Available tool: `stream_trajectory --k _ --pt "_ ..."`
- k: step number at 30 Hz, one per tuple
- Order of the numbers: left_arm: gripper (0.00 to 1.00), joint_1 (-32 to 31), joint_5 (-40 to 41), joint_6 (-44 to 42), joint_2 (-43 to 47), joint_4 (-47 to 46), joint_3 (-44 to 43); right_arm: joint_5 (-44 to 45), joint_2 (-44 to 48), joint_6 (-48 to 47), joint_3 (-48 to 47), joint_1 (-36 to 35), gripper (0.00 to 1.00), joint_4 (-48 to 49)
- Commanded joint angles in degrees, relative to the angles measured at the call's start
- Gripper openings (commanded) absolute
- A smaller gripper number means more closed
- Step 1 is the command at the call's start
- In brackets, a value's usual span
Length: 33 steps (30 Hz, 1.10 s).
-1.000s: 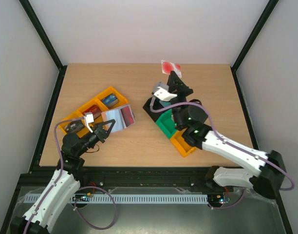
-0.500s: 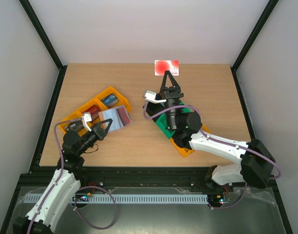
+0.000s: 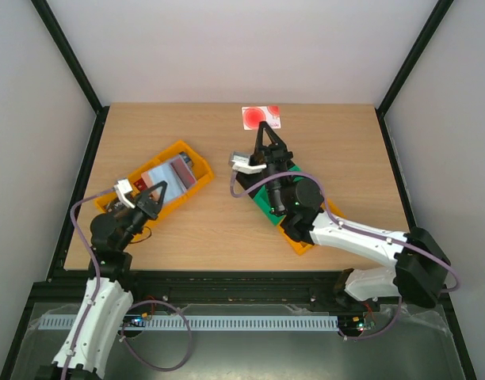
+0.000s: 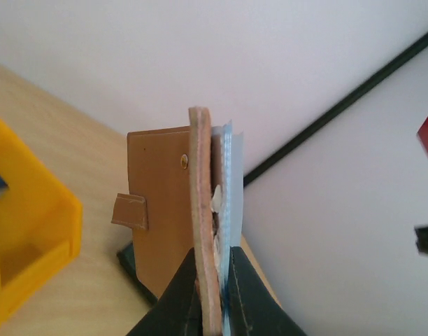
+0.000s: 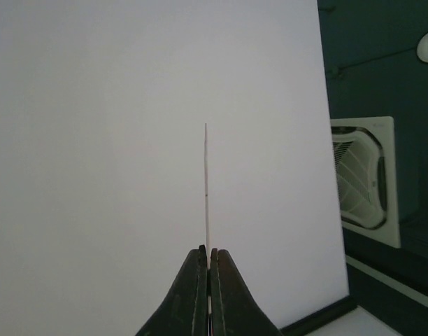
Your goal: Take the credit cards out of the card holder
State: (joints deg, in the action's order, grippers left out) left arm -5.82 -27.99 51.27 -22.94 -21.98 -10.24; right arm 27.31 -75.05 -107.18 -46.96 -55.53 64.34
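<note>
The card holder hangs unfolded over the orange bin, and my left gripper is shut on its near edge. In the left wrist view it stands edge-on: brownish-pink leather with a strap tab and a small stud, and a pale blue lining. Whitish edges show between the two leaves, and the left gripper pinches both. My right gripper is raised above the table's far middle, shut on one of the credit cards, white with red blotches. The right wrist view shows that card edge-on, rising from the right gripper.
A long orange bin with several compartments lies at the left. A green bin and a small orange bin sit in a diagonal row under the right arm. Black frame posts edge the table, with white walls behind.
My left arm has drawn the card holder left and farther back, over the orange bin. My right gripper has swung the red-blotched card leftward and turned it flat to the camera.
</note>
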Motion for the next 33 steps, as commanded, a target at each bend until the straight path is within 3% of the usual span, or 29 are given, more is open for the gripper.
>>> stream_trajectory --k 1,5,13,14,17,20,23,27,33 --pt "0.02 4.0 0.6 1.4 1.5 -5.1 -4.3 -1.4 4.4 12.0 -0.8 -0.4 0.02 -11.7" --pt "0.02 6.3 0.8 1.9 1.3 -6.6 -7.5 2.7 5.3 19.8 -2.9 -0.4 0.02 -13.4" --pt "0.02 8.8 1.1 3.7 0.6 -5.1 -10.0 8.6 7.9 35.9 -5.6 -0.3 0.02 -25.9" --pt "0.02 8.8 1.5 4.1 0.5 -3.8 -9.3 11.1 7.7 39.3 -7.0 -0.3 0.02 -29.7" --pt "0.02 8.9 2.2 5.3 0.3 -1.1 -8.2 17.1 6.5 59.9 -14.6 -0.2 0.02 -54.1" --pt "0.02 8.8 1.7 6.2 0.2 -0.3 -7.3 10.4 4.1 85.0 -23.7 2.4 0.01 -82.6" --pt "0.02 8.7 0.6 7.2 0.3 1.0 -6.1 4.7 1.6 98.4 -25.5 4.9 0.02 -97.5" --pt "0.02 8.0 0.1 8.8 0.8 2.4 -4.3 -3.6 -1.1 104.8 -23.5 8.4 0.02 -106.3" --pt "0.02 7.3 0.4 8.1 2.8 2.7 -2.3 -10.2 -5.9 103.2 -23.4 13.9 0.01 -108.6"
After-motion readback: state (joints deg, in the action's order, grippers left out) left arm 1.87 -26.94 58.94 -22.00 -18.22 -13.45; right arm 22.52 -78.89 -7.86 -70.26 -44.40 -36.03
